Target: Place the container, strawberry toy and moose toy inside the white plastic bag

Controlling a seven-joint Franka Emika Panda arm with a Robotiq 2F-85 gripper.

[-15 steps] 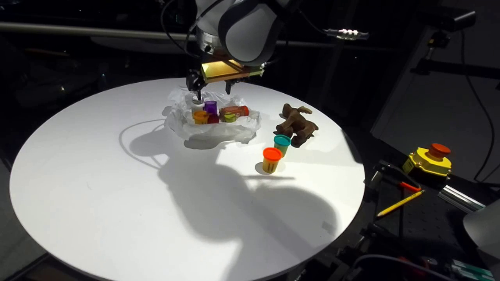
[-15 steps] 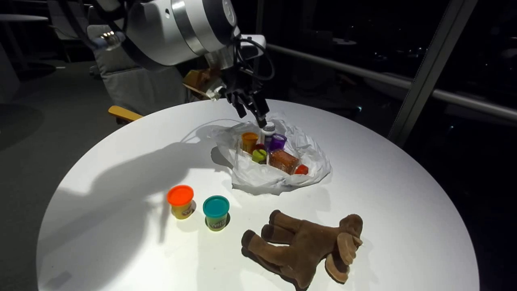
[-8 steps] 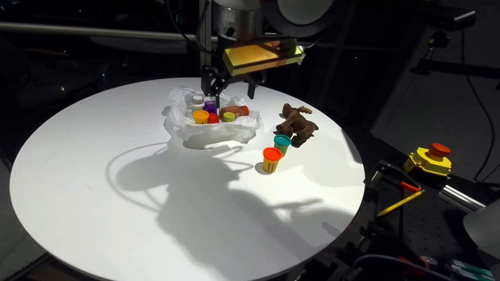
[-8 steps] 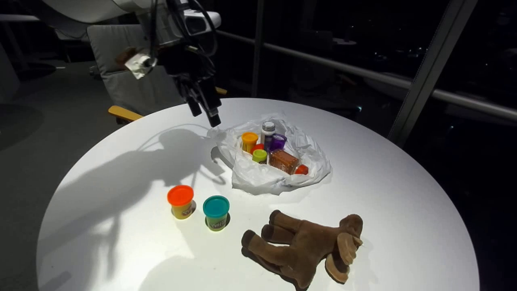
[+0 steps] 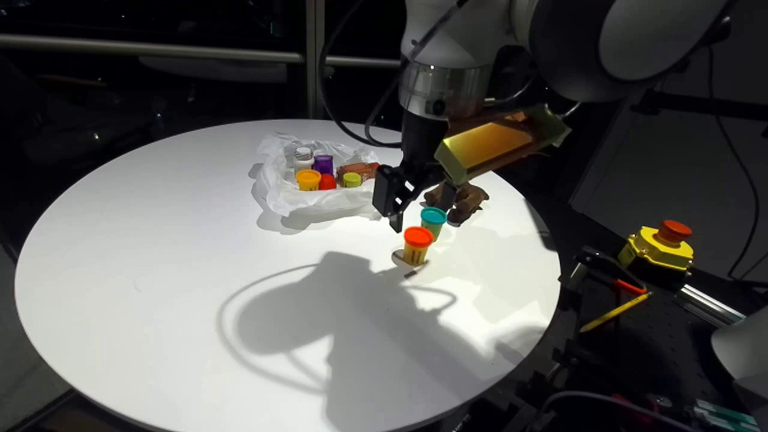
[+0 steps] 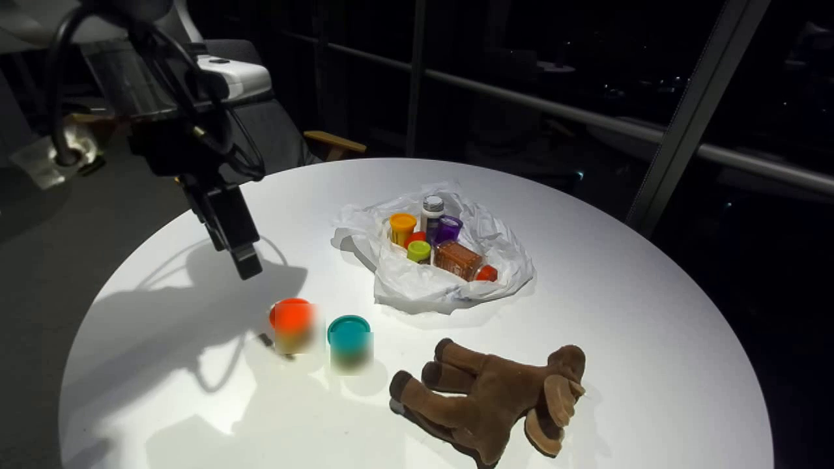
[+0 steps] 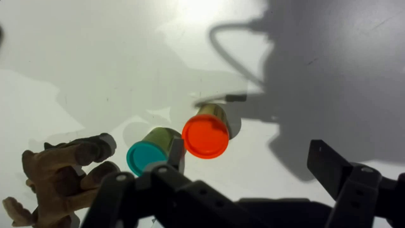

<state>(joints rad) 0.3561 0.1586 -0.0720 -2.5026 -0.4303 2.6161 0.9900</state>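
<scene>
The claw (image 7: 245,150) is hanging unclenched over the bench (image 6: 651,326); in an exterior view, the bag (image 6: 412,281) is sitting at two o'clock from the orange-lidded container (image 6: 290,314), the moose (image 6: 494,396) lying at four.

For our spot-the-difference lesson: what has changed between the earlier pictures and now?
The gripper has moved from over the bag towards the orange-red tub and teal tub, its fingers apart. Nothing was visibly taken hold of or let go. Both tubs, the bag and the moose stayed in place.
</scene>
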